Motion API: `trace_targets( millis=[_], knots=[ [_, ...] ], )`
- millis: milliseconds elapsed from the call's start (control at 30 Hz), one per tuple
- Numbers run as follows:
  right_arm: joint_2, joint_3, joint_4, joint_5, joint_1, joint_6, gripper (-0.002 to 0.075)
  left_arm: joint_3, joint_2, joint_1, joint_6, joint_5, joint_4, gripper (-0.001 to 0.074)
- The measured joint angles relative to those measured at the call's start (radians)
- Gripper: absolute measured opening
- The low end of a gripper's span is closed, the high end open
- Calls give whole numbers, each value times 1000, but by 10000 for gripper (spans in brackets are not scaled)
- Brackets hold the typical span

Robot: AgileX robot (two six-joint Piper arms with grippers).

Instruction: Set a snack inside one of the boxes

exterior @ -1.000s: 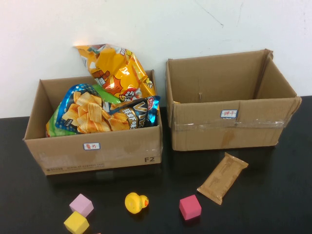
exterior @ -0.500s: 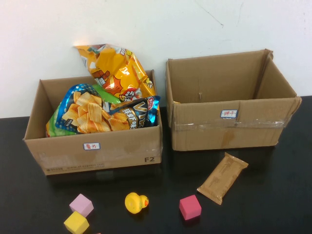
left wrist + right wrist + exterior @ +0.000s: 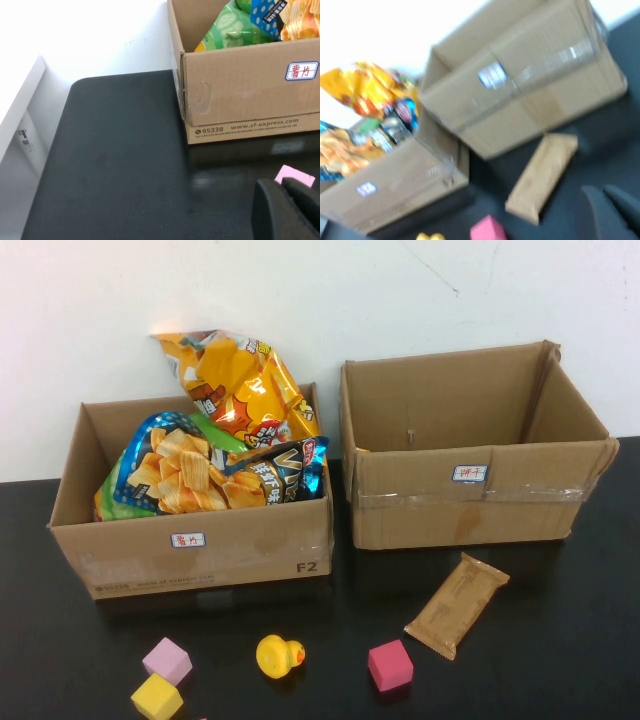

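A brown snack packet [image 3: 457, 604] lies flat on the black table in front of the right box [image 3: 470, 495]. The left box [image 3: 190, 540] holds several chip bags [image 3: 200, 475]. Neither gripper shows in the high view. My right gripper [image 3: 602, 192] hovers shut and empty near the packet [image 3: 541, 176], apart from it, facing the right box [image 3: 530, 95]. My left gripper [image 3: 280, 184] is shut and empty low over the table, near the left box's [image 3: 250, 100] front corner, with a pink cube [image 3: 295, 176] just beyond its fingertips.
A pink cube [image 3: 166, 660], a yellow cube [image 3: 156, 698], a yellow duck [image 3: 279, 655] and a magenta cube [image 3: 390, 665] lie along the table's front. A white wall stands behind the boxes. The table's left edge shows in the left wrist view.
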Motion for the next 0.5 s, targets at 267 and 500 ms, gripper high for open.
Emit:
trace_targets(
  millis=[267, 500],
  knots=[
    [101, -213, -211, 23, 0, -76, -1, 0, 0, 0, 0, 0, 0, -2],
    [526, -537, -266, 232, 0, -449, -1, 0, 0, 0, 0, 0, 0, -2]
  ],
)
